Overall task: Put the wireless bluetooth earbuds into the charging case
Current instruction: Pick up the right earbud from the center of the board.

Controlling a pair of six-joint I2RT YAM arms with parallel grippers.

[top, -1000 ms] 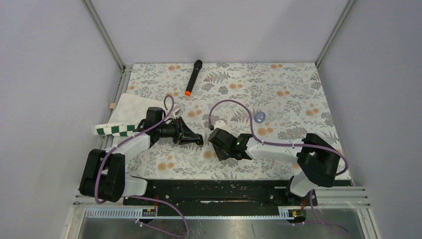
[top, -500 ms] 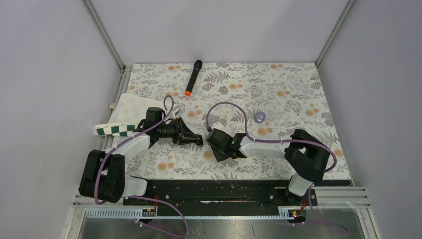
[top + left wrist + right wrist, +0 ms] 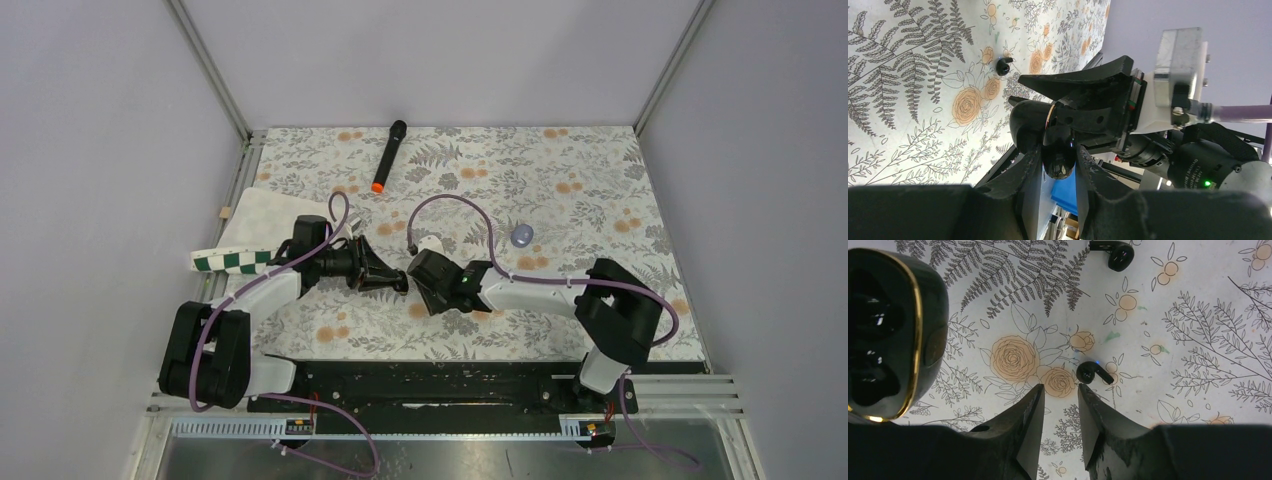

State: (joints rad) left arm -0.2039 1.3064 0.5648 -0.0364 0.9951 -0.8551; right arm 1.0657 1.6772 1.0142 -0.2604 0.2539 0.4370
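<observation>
Holding: the left gripper (image 3: 1058,150) is squeezed tight on the case (image 3: 1024,127). Its fingers (image 3: 1089,162) pinch the shiny black shell from both sides.
Case place: it is up in the left gripper, not lying on the table (image 3: 580,180). It sits just beside the right gripper (image 3: 1060,390), over the middle of the near part of the table.
Case look: it is open. It has a gold rim around two dark hollows. I cannot tell if anything is inside the hollows.
Right gripper: its two fingers are a little apart and have nothing between them. The flowery cloth shows through the gap. It points down at the table.
Blue-light earbud (image 3: 1093,372): it lies on the cloth just beside one fingertip of the right gripper, next to an orange rose. A tiny blue light shines on it.
Other earbud (image 3: 1113,252): it lies on the cloth further on, well apart from the case and the fingers.
Microphone (image 3: 388,157): black with an orange end. It lies near the far edge of the table.
Checked cloth (image 3: 232,262): green and white. It lies by the left arm at the side of the table.
Small purple thing (image 3: 522,235): it sits on the table past the right arm. It is too small to tell what it is.
</observation>
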